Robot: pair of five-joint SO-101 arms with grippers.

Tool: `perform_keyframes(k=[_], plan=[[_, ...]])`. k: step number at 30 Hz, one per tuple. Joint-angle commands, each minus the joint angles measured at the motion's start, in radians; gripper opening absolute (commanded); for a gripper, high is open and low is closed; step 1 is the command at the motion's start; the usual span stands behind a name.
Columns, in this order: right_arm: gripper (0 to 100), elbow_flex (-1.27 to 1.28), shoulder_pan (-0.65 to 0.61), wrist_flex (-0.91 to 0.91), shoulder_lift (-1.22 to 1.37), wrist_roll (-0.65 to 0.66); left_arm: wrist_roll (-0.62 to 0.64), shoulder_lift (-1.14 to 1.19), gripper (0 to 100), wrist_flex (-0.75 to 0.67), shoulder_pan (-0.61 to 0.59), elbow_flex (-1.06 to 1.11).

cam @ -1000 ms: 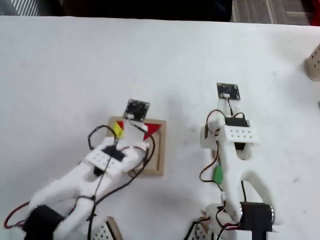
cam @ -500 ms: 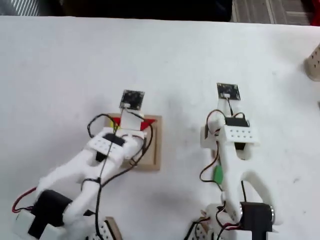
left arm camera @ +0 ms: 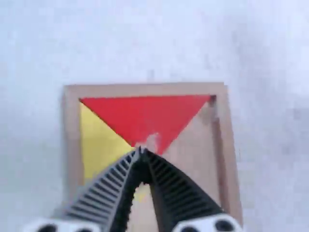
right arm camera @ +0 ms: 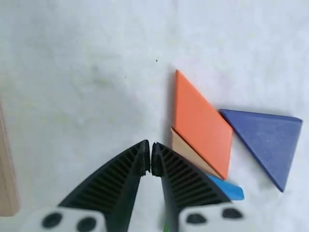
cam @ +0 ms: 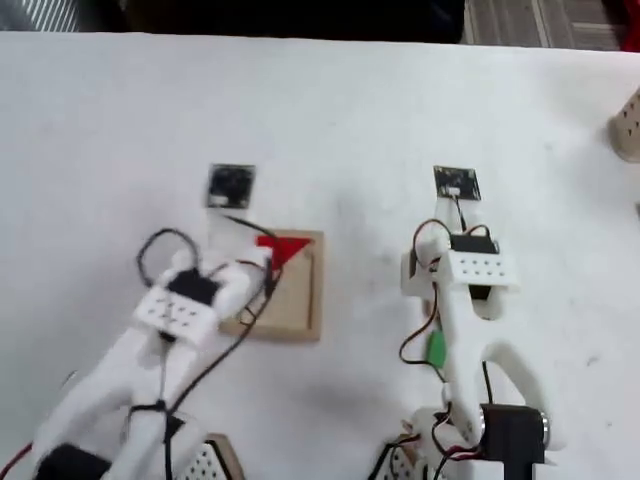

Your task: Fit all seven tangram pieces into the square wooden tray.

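Note:
The square wooden tray (left arm camera: 219,145) holds a large red triangle (left arm camera: 145,116) along one side and a yellow triangle (left arm camera: 99,145) beside it. My left gripper (left arm camera: 142,153) is shut with nothing in it, its tips over the red triangle's point near the tray's middle. The high view has the tray (cam: 300,300) left of centre, partly under the left arm, with the red triangle (cam: 287,246) in sight. My right gripper (right arm camera: 150,157) is shut and empty above bare table. Just beside it lie an orange parallelogram (right arm camera: 200,121), a dark blue triangle (right arm camera: 268,137), a tan piece (right arm camera: 188,150) and a light blue piece (right arm camera: 227,189).
The right arm (cam: 460,270) stands right of the tray and covers the loose pieces from above. A wooden object (cam: 628,125) sits at the table's far right edge. A tray edge (right arm camera: 7,188) is at the side of the right wrist view. White table surrounds everything.
The left arm has swung to the left and moved a little forward, uncovering more of the tray. The right arm has not moved.

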Motion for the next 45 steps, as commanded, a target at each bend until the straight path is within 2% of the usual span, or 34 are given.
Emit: perform_keyframes(k=[1, 4, 8, 10, 13, 17, 19, 23, 26, 33, 39, 45], plan=[[2.2, -0.005, 0.005, -0.015, -0.007, 0.008, 0.005, -0.07, 2, -0.066, -0.139, 0.005], [2.2, -0.003, 0.007, -0.015, -0.007, 0.006, 0.005, -0.031, 6, -0.044, -0.194, -0.021], [2.2, -0.003, 0.008, -0.015, -0.007, 0.006, 0.011, 0.104, 19, 0.011, -0.223, -0.11], [2.2, -0.003, 0.008, -0.015, -0.007, 0.008, 0.012, 0.208, 22, 0.015, -0.24, -0.166], [2.2, -0.003, 0.008, -0.015, -0.007, 0.008, 0.014, 0.38, 18, 0.015, -0.286, -0.275], [2.2, -0.003, 0.008, -0.015, -0.007, 0.011, 0.014, 0.561, 1, 0.015, -0.361, -0.416], [2.2, -0.003, 0.008, -0.015, -0.007, 0.011, 0.017, 0.605, 4, 0.023, -0.38, -0.45], [2.2, -0.003, 0.008, -0.015, -0.007, 0.012, 0.06, 0.61, 2, 0.06, -0.378, -0.46], [2.2, -0.003, 0.008, -0.015, -0.007, 0.012, 0.043, 0.615, 2, 0.095, -0.341, -0.454], [2.2, -0.003, 0.008, -0.015, -0.007, 0.012, 0.035, 0.618, 2, 0.338, -0.168, -0.453], [2.2, -0.003, 0.005, -0.015, -0.007, 0.012, 0.106, 0.611, 2, 0.284, -0.122, -0.417], [2.2, -0.003, 0.004, -0.015, -0.007, 0.012, 0.121, 0.611, 2, 0.21, -0.051, -0.419]])
